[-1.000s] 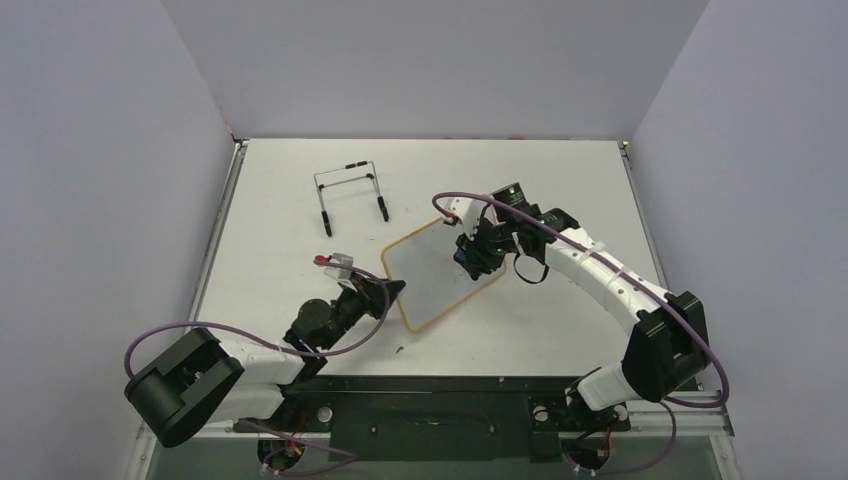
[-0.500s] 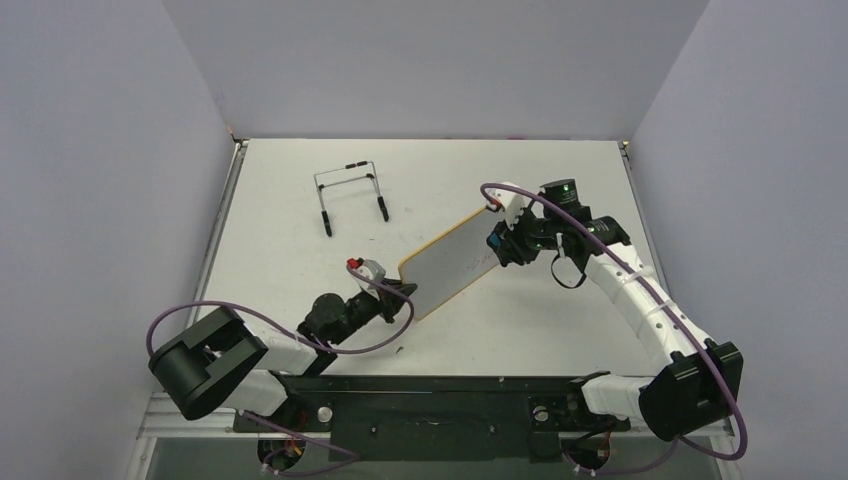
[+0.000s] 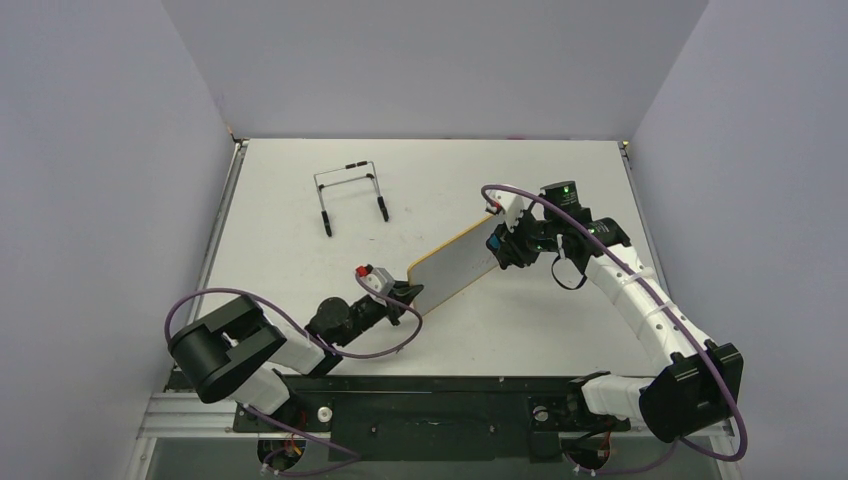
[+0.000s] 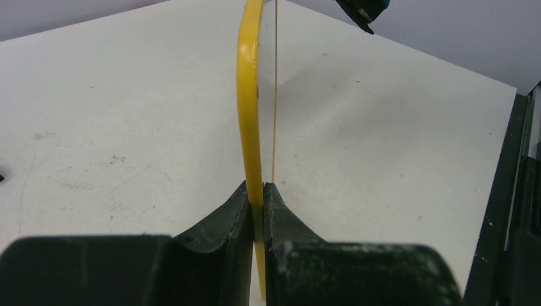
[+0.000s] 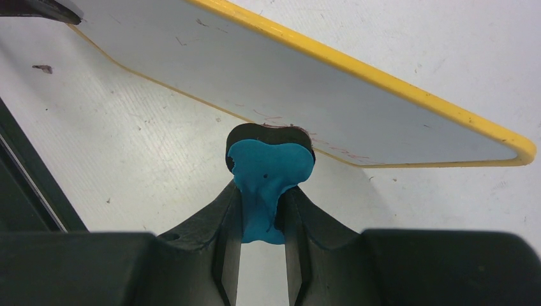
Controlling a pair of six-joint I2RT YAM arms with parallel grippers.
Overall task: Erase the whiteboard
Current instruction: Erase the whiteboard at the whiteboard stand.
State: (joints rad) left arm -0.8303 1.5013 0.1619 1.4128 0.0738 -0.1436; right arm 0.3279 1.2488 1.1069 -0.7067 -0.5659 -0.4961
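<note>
The whiteboard (image 3: pixel 455 268), white with a yellow frame, is held up off the table, tilted nearly on edge. My left gripper (image 3: pixel 408 293) is shut on its near-left corner; the left wrist view shows the yellow rim (image 4: pixel 250 108) pinched between the two black fingers (image 4: pixel 223 217). My right gripper (image 3: pixel 497 248) is shut on the blue eraser (image 5: pixel 268 175), whose dark felt edge rests against the board's face (image 5: pixel 268 83) near its lower rim. Faint red smears (image 5: pixel 335 148) remain beside the eraser.
A silver wire easel stand (image 3: pixel 350 195) sits at the back left of the white table (image 3: pixel 560 330). Grey walls close in the left, right and back. A black rail (image 3: pixel 430 385) runs along the near edge by the arm bases.
The board was already lifted and has tilted further on edge. My left arm swung right with the corner; my right arm drew the eraser to the board's far end.
</note>
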